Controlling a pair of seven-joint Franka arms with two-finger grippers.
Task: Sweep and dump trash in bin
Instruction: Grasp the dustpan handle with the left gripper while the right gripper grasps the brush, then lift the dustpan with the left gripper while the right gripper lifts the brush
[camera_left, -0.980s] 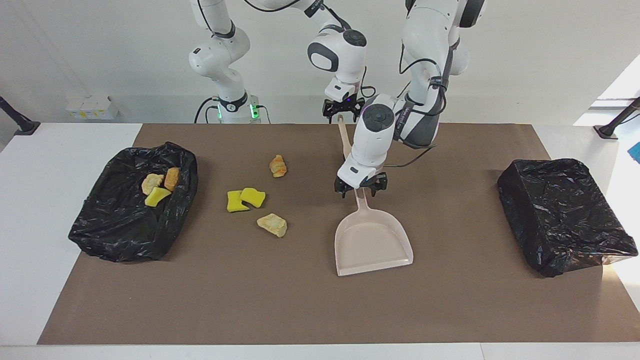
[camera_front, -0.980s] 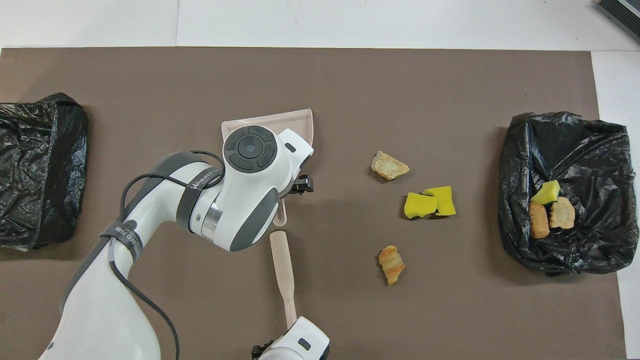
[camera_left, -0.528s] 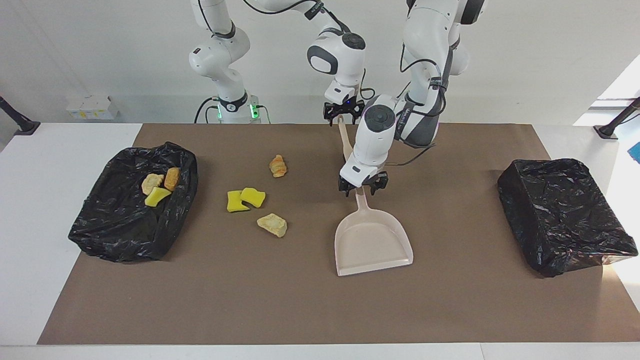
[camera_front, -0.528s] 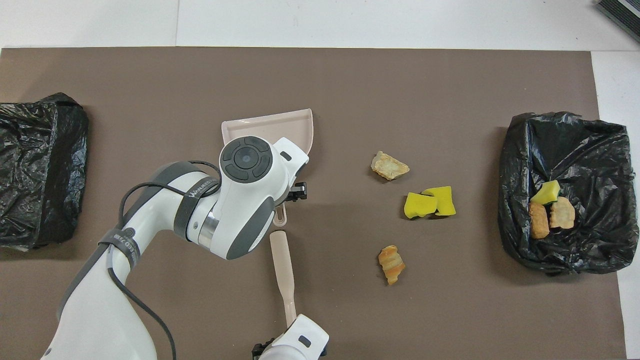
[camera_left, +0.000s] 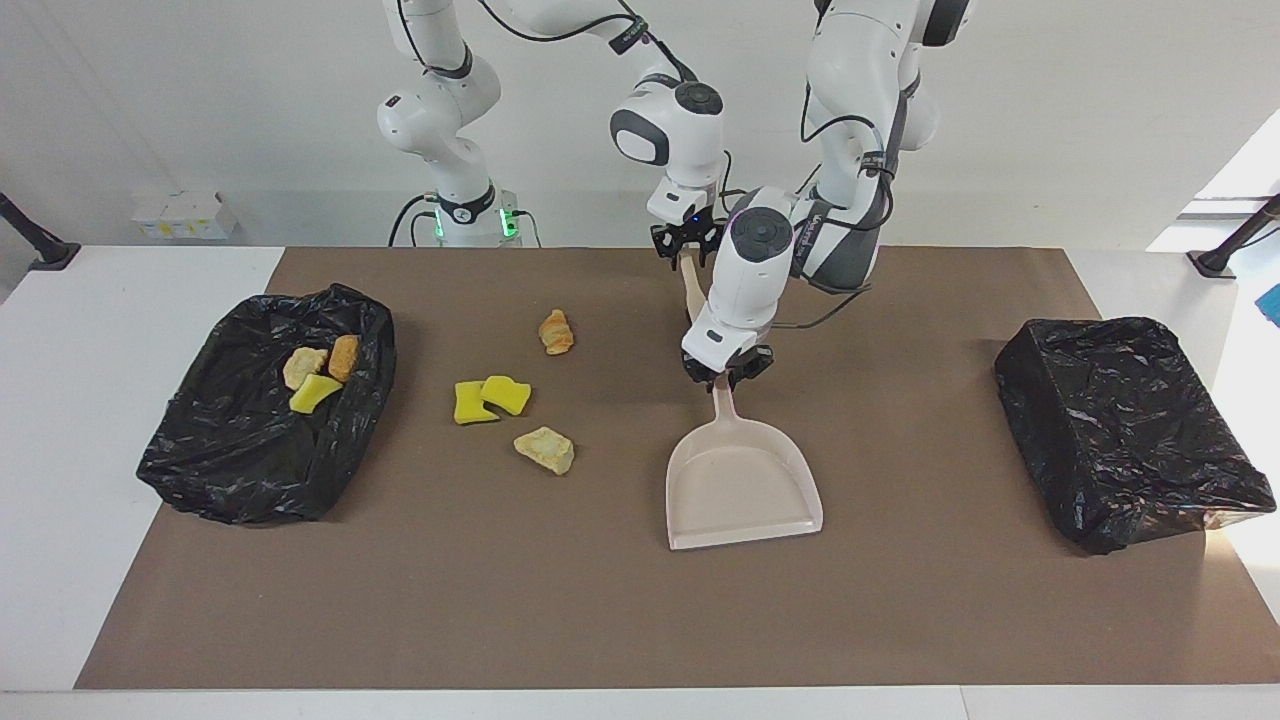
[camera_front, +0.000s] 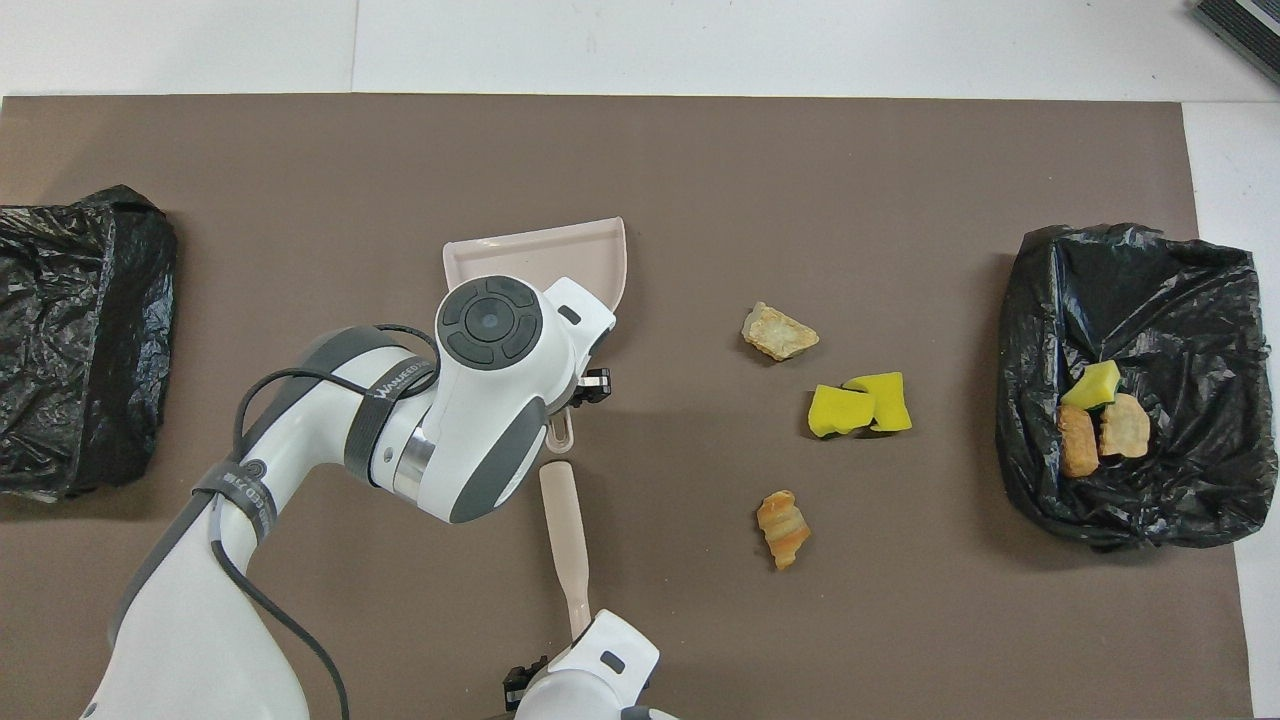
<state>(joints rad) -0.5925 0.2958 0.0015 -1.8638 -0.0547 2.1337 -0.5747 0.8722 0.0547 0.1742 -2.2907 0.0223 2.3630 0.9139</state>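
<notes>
Four trash pieces (camera_left: 500, 400) on mat beside left hand (camera_left: 726, 377) pinching dustpan handle (camera_left: 723, 400); right hand (camera_left: 688, 243) closing on brush (camera_left: 690, 280).

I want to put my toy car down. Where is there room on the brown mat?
Bare mat: between the dustpan and the empty bin, and the strip farthest from the robots. Crowded: trash pieces between the dustpan and the fuller bin; left hand on the dustpan's handle, right hand at the stick.

On the tabletop (camera_left: 640, 620), one bin (camera_left: 262, 410) at the right arm's end holds three trash pieces (camera_left: 318, 375); another bin (camera_left: 1130, 430) sits at the left arm's end. Four trash pieces (camera_left: 500, 400) lie between the first bin and the dustpan (camera_left: 745, 480) near the middle.
</notes>
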